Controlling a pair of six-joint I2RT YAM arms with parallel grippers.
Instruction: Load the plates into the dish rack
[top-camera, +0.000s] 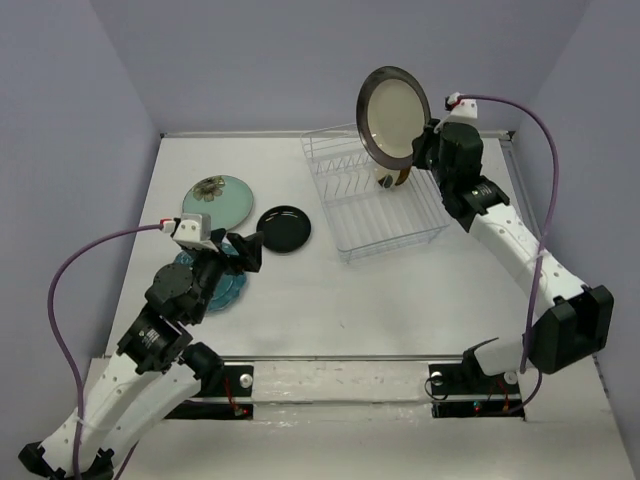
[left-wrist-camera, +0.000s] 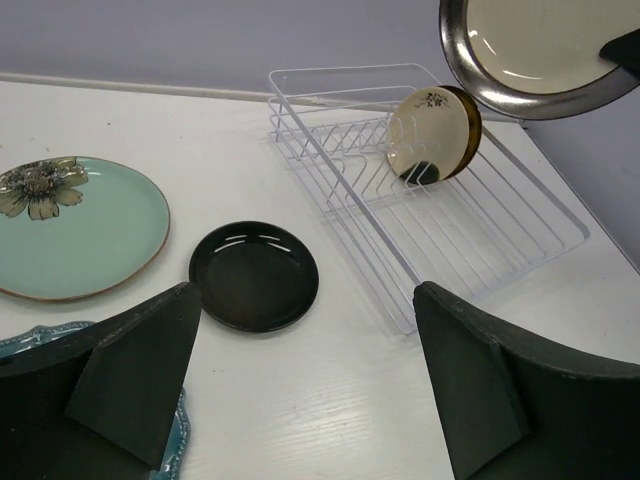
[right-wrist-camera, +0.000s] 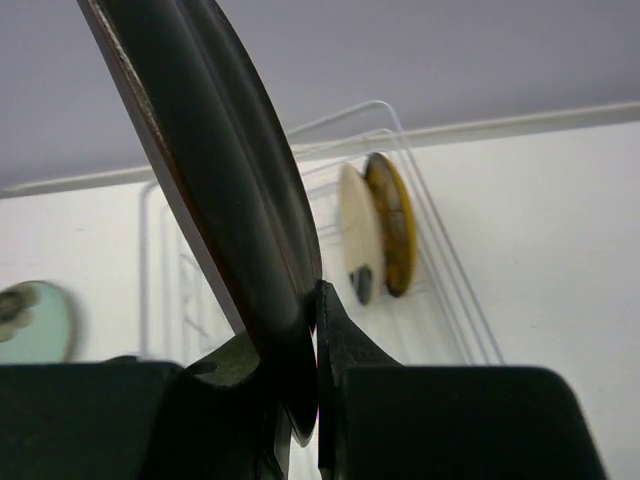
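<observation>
Cream plate (left-wrist-camera: 425, 135), amber plate (left-wrist-camera: 470, 122) racked; R fingers (right-wrist-camera: 352, 372) clamp grey-rimmed plate (top-camera: 394, 114) aloft near dish rack (top-camera: 400, 226); L fingers (left-wrist-camera: 140, 380) open; green plate (top-camera: 218, 200), black plate (top-camera: 284, 229), teal plate (top-camera: 235, 288) on bench (top-camera: 400, 300).

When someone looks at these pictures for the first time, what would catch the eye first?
First, the large grey-rimmed plate, held up in the air by the right gripper above the far end of the dish rack. Next, the cream plate and amber plate standing in that rack. Then the open left gripper at the left, near the black plate and pale green plate.
</observation>
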